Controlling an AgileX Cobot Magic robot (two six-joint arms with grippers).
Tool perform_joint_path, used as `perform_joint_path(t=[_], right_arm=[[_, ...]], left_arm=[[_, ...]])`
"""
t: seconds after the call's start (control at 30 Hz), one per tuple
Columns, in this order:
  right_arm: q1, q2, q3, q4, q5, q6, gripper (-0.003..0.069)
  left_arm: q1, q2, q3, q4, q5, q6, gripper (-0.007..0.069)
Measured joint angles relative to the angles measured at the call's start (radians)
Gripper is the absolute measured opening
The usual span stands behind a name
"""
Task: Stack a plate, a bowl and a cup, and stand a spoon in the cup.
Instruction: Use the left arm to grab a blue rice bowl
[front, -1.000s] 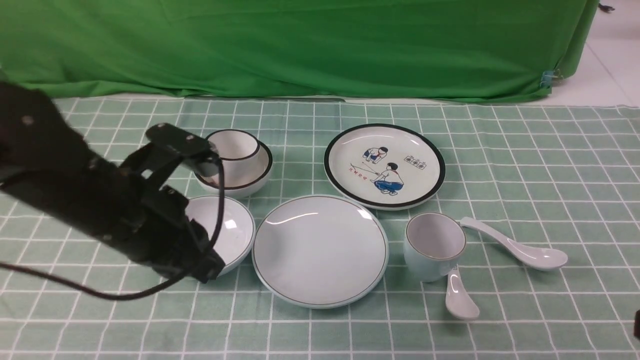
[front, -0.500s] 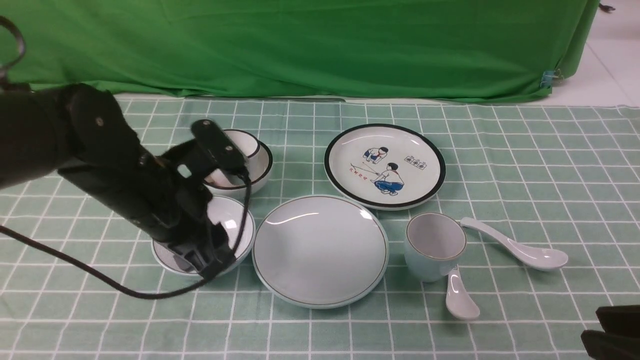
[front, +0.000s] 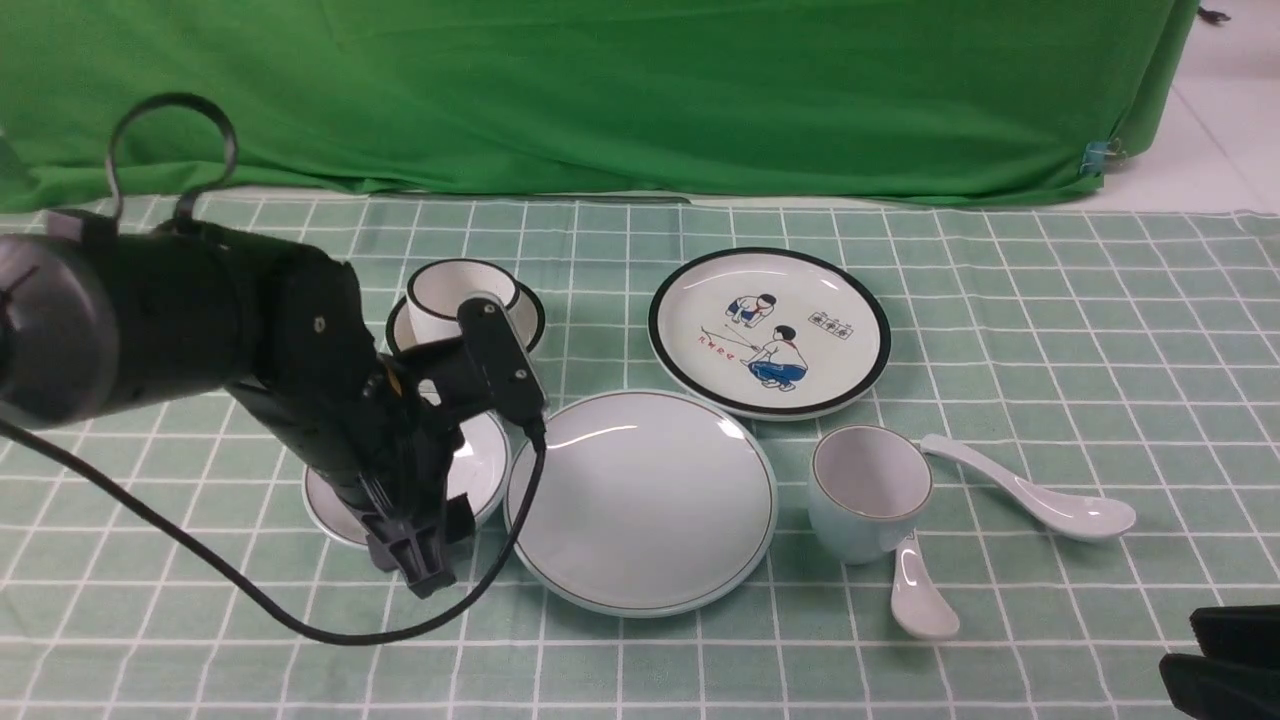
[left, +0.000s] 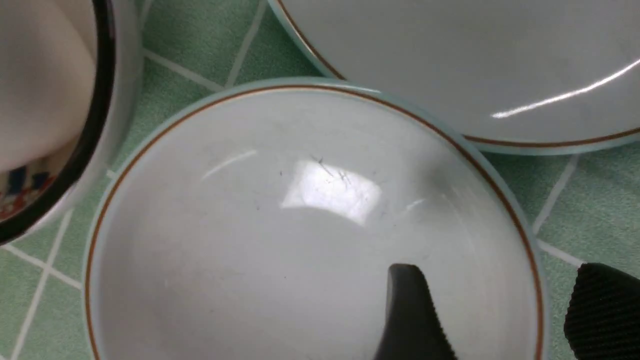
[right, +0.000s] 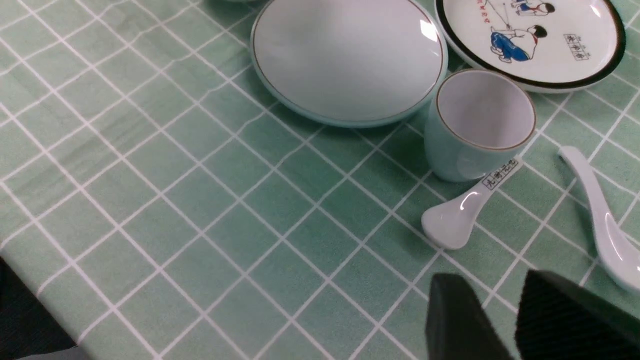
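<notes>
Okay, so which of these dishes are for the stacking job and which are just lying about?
For the job:
- plain plate
- plain bowl
- pale blue cup
- unmarked spoon

Just lying about:
- cartoon plate
- black-rimmed bowl
- black-rimmed cup
- printed spoon

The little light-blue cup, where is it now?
In the front view, the light-blue cup stands right of the plain plate, beside the spoon with the printed handle.
</notes>
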Motion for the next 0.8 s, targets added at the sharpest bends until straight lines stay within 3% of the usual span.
perform_joint_path(t=[0.3, 0.47, 0.5, 0.6, 0.8], right_arm=[[0.0, 0.0, -0.001, 0.0, 0.022, 0.004, 0.023], [0.0, 0.0, -0.001, 0.005, 0.029, 0.011, 0.023], [0.0, 0.0, -0.001, 0.005, 0.03, 0.016, 0.023], [0.0, 0.0, -0.001, 0.005, 0.032, 0.019, 0.023], [0.0, 0.0, -0.001, 0.005, 0.034, 0.019, 0.023]], left_arm=[[0.0, 0.089, 0.0, 0.096, -0.028, -0.011, 0.0386], [-0.005, 0.086, -0.002, 0.103, -0.034, -0.028, 0.0258], [-0.009, 0.077, -0.003, 0.104, -0.032, -0.029, 0.0191], [-0.011, 0.063, -0.01, 0.11, -0.014, -0.051, 0.0153], [-0.042, -0.007, -0.01, 0.131, 0.061, -0.246, 0.0056]])
